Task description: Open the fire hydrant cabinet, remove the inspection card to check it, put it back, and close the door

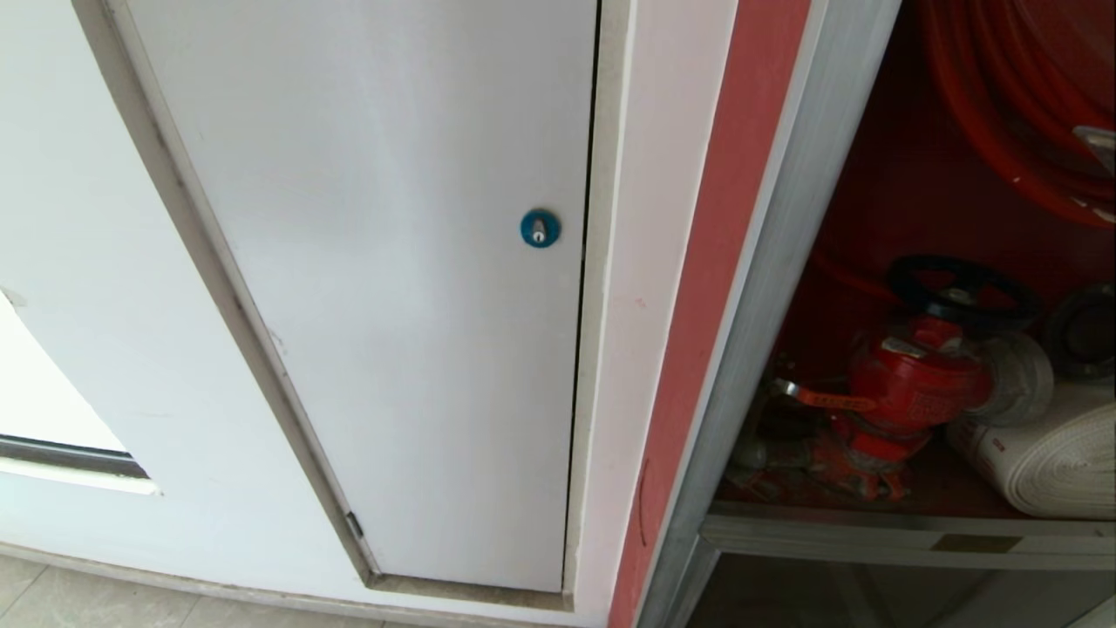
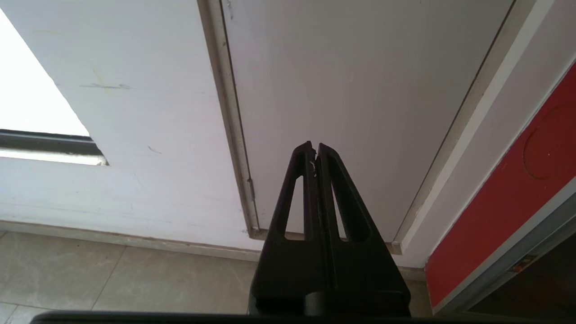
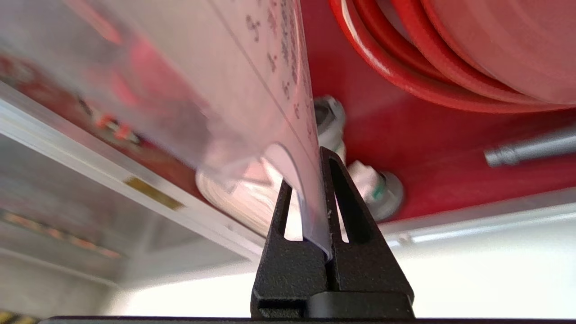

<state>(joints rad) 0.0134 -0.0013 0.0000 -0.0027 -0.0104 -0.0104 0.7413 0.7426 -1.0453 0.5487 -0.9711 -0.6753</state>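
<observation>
right gripper [image 3: 310,180] clamps inspection card [image 3: 252,90] by its edge, card extending away toward hose reel [image 3: 450,54]; left gripper [image 2: 314,150] closed, idle

At the right of the head view we see the fire hydrant cabinet [image 1: 872,218] standing open. Its lower space is crowded by the red valve [image 1: 915,384] and the white rolled hose [image 1: 1055,462]; the hose reel [image 1: 1020,105] fills the upper right.
</observation>
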